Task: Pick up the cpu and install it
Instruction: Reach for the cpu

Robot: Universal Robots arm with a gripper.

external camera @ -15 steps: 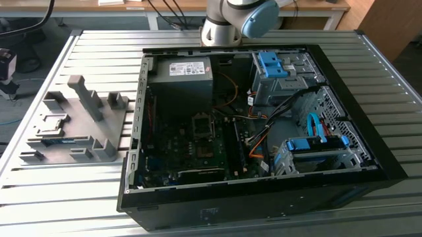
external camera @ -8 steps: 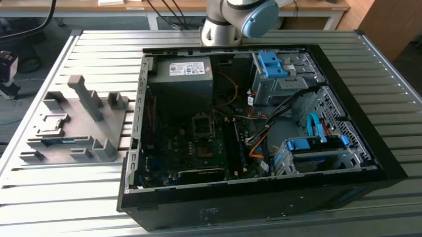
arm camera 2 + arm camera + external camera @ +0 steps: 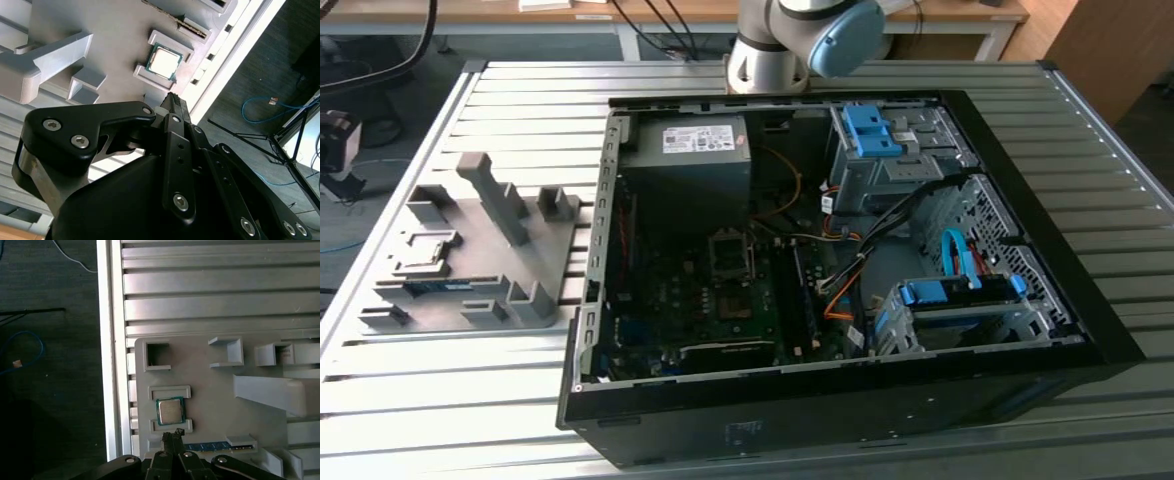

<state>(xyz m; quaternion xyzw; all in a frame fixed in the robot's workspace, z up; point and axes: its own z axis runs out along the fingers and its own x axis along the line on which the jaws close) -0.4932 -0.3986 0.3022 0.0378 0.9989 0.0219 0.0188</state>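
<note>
— Where is the cpu [image 3: 170, 411]?
— Flat in a square pocket of the grey holder [image 3: 210, 405] on the slatted surface [image 3: 215, 295], silver top up
— And your gripper [image 3: 172, 436]?
— Over the holder, just beside the cpu, near the memory stick [image 3: 215, 445]. My fingers are pressed together and I hold nothing

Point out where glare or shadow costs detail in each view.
Second wrist view: glare whitens the top of the cpu, and the near end effector reads as a dark mass. First wrist view: the edge of the table is blown out white, while the floor is dim. Exterior view: the inside of the computer case lies in shadow.
</note>
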